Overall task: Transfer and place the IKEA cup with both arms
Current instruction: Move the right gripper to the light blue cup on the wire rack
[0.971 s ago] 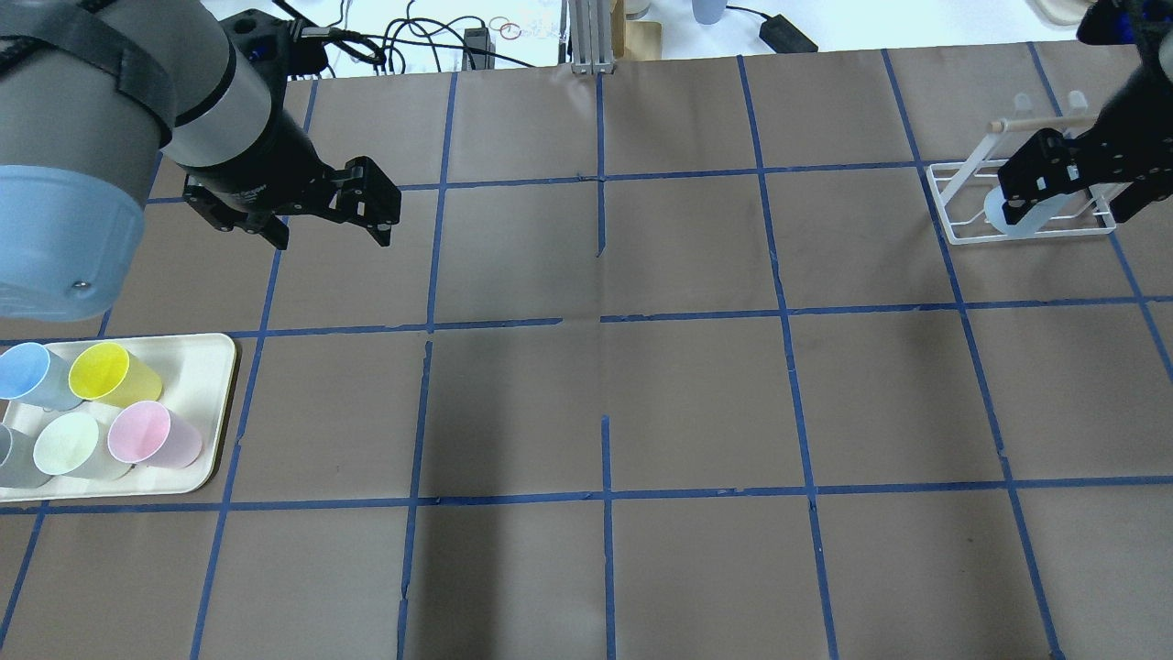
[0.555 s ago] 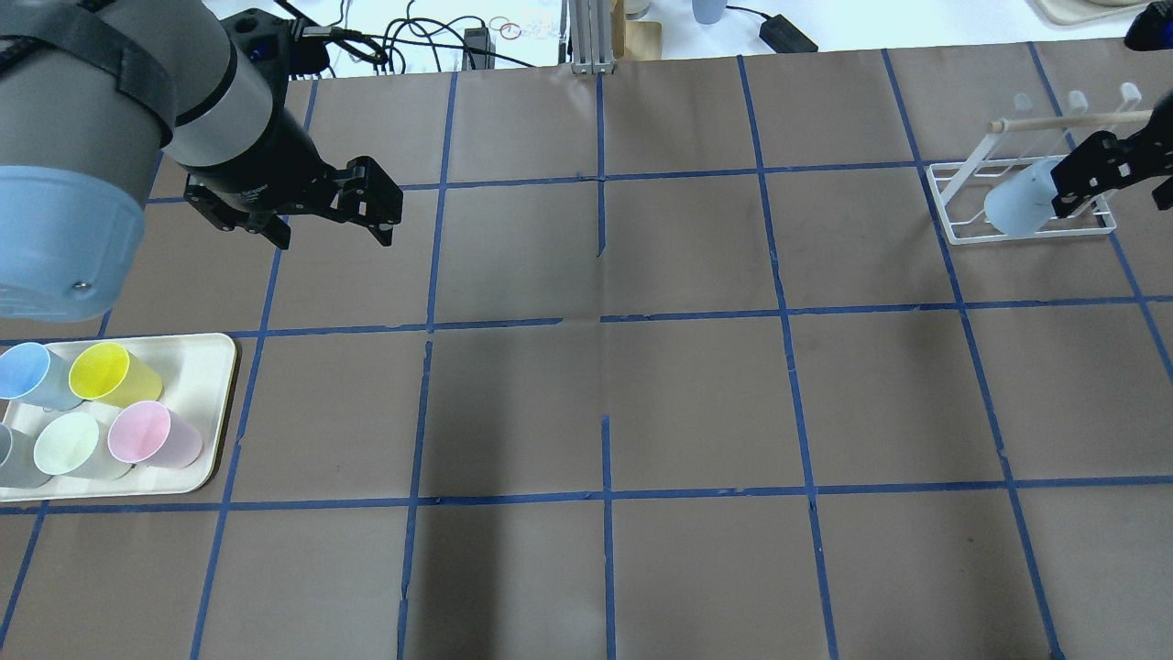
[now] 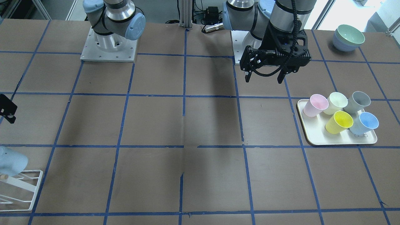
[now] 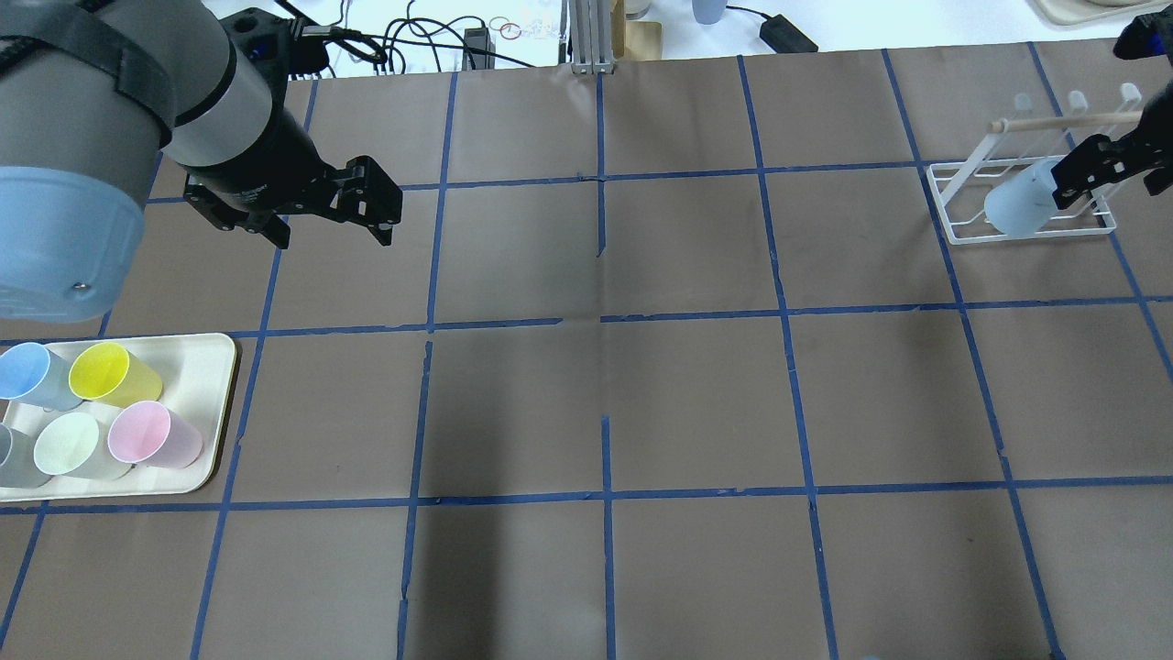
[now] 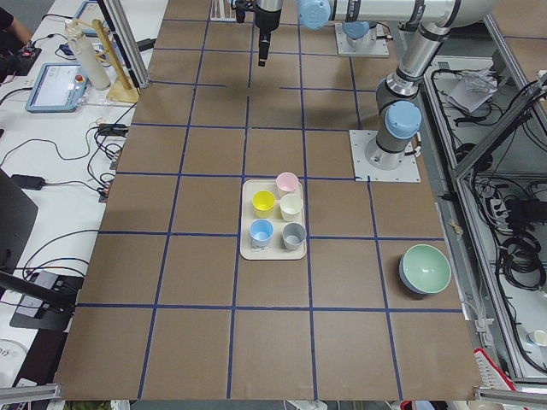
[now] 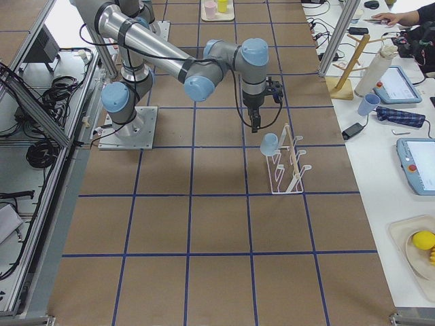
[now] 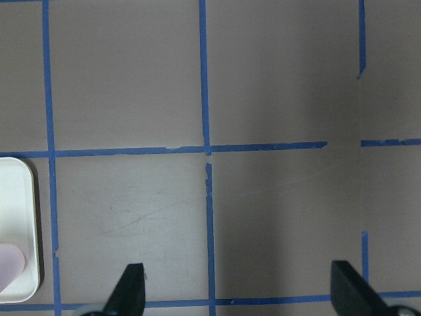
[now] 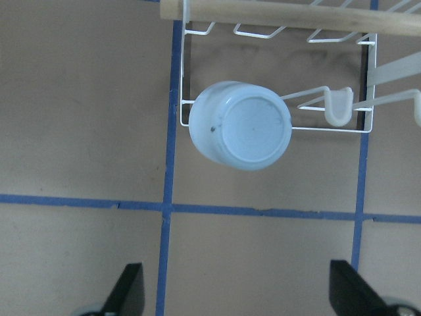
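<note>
The IKEA cup [image 4: 1015, 207], pale blue, hangs upside down on a peg of the white wire rack [image 4: 953, 197] at the far right. It also shows in the right wrist view [image 8: 240, 125], in the front view [image 3: 11, 161] and in the right side view [image 6: 270, 143]. My right gripper [image 4: 1090, 174] is open and empty, just right of the cup and above it, not touching it; its fingers stand wide apart in the right wrist view [image 8: 240, 296]. My left gripper [image 4: 332, 238] is open and empty, hovering over bare table at the far left [image 3: 263, 80].
A cream tray [image 4: 206, 367] at the near left holds a second blue cup [image 4: 27, 371], a yellow cup [image 4: 105, 371], a pink cup [image 4: 147, 433], a pale green one [image 4: 73, 445] and a grey one. Stacked bowls [image 3: 348, 37] sit beside the left arm's base.
My right gripper has come down and closer to the cup, which is still hanging on the rack. The left arm has not moved.
</note>
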Controlling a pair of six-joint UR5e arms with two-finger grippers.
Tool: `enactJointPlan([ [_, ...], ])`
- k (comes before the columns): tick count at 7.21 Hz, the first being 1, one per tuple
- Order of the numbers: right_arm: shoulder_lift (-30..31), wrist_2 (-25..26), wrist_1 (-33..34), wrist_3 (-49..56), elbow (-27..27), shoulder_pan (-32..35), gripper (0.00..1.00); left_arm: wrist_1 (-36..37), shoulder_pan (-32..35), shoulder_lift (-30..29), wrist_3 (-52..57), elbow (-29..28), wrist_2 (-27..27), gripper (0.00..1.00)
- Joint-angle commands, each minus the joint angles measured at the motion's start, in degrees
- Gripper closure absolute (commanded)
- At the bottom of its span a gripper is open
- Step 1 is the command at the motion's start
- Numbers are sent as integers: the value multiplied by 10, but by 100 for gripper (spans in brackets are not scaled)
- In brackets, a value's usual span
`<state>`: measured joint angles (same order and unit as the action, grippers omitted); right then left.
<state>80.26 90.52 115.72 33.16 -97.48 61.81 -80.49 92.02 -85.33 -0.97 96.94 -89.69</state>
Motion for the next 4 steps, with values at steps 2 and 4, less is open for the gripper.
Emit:
enactJointPlan([
  [2,-62,-39,92,8,1,0,0,0,1,-2,0,0,-1,0],
  [4,-74,-47,114,60,1,0,0,-1,1,1,0,0,-1,0],
])
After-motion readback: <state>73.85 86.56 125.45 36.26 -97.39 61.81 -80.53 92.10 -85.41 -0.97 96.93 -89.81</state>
